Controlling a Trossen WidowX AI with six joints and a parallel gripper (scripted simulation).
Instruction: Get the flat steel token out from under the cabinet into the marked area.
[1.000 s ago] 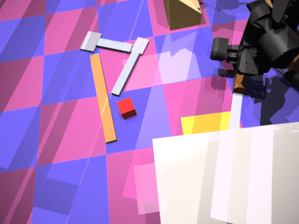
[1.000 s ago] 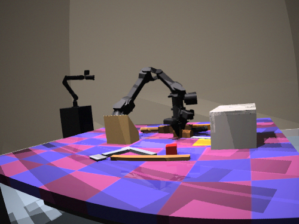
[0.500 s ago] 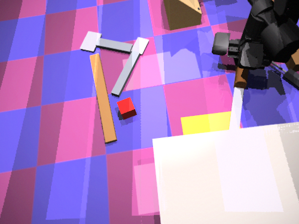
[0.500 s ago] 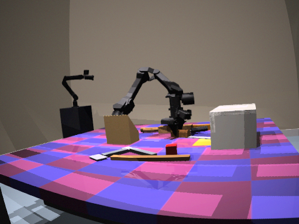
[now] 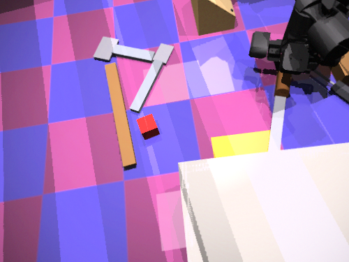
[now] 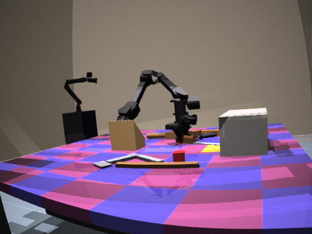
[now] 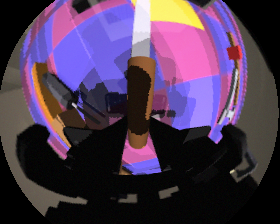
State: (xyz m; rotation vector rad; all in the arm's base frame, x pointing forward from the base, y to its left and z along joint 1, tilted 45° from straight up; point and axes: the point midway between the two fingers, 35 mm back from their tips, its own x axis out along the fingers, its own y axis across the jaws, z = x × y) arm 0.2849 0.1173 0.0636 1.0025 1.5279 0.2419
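My gripper [image 5: 278, 54] [image 6: 181, 136] [image 7: 138, 118] is shut on the brown handle [image 5: 283, 86] [image 7: 141, 75] of a tool, low over the table. The tool's flat pale blade [image 5: 278, 120] [image 6: 207, 143] [image 7: 141, 37] points toward the white cabinet [image 5: 265, 199] [image 6: 243, 135] and runs along one side of the yellow marked area [image 5: 237, 144] [image 6: 209, 148] [image 7: 177, 12]. The blade's far end is hidden by the cabinet in the top view and out of frame in the wrist view. The steel token is not visible in any view.
A red cube [image 5: 147, 123] [image 6: 178, 156] [image 7: 234, 52] lies near a wooden bar [image 5: 119, 115] [image 6: 156, 165] and grey flat pieces [image 5: 150, 84] [image 6: 121, 158]. A wooden wedge block [image 5: 214, 17] [image 6: 123, 135] stands farther back. A dark-handled tool [image 5: 342, 90] [image 7: 57, 87] lies beside the gripper.
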